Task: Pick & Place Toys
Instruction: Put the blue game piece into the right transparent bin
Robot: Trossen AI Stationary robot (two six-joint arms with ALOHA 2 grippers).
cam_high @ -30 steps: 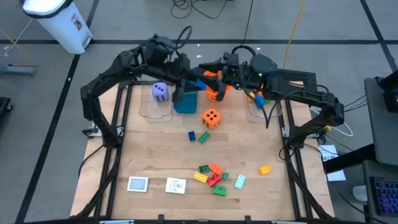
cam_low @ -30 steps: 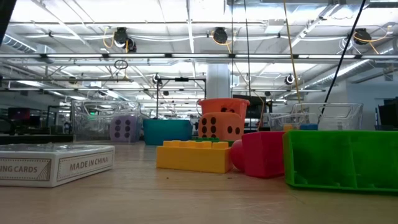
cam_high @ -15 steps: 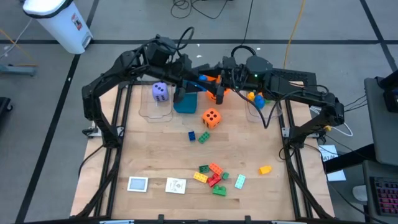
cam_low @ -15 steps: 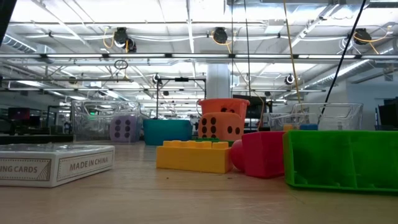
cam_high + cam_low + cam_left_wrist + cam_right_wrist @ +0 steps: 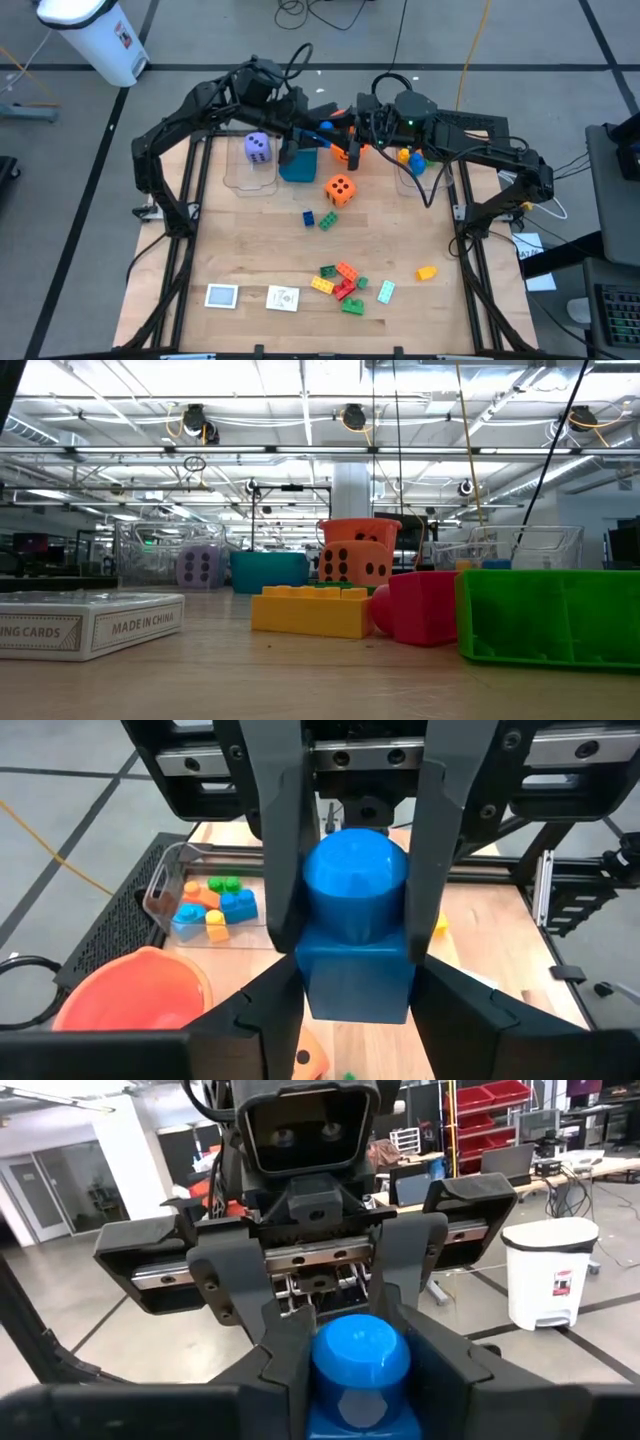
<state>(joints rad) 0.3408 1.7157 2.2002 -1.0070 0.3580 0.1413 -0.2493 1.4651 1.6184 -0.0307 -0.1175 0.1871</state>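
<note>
A blue brick (image 5: pixel 356 920) with a round stud on top hangs between my two grippers, which face each other above the orange bucket (image 5: pixel 341 119) at the table's far side. My left gripper (image 5: pixel 322 128) and my right gripper (image 5: pixel 346 137) both have their fingers against the brick. Loose bricks (image 5: pixel 344 284) lie near the front edge. An orange die (image 5: pixel 340 189) rests on the table. A purple die (image 5: pixel 257 147) sits in a clear bin. Two white cards (image 5: pixel 221 295) lie at the front left. My left gripper pinches the blue brick's lower block (image 5: pixel 310 982) between its two fingers, coming at a slant from the table's left. The brick is upright and clear of the table. My right gripper has its two fingers (image 5: pixel 283 850) against the brick's opposite sides at the stud (image 5: pixel 360 1355), coming level from the table's right.
A teal box (image 5: pixel 298 165) stands beside the purple die's bin. A clear bin (image 5: pixel 411 160) with several bricks stands at the back right. A blue and a green brick (image 5: pixel 318 219) lie mid-table, a yellow brick (image 5: pixel 427 271) at the front right.
My right gripper has sunk slightly and closed its fingers on the blue brick above the bucket. The toys on the table have not moved.
</note>
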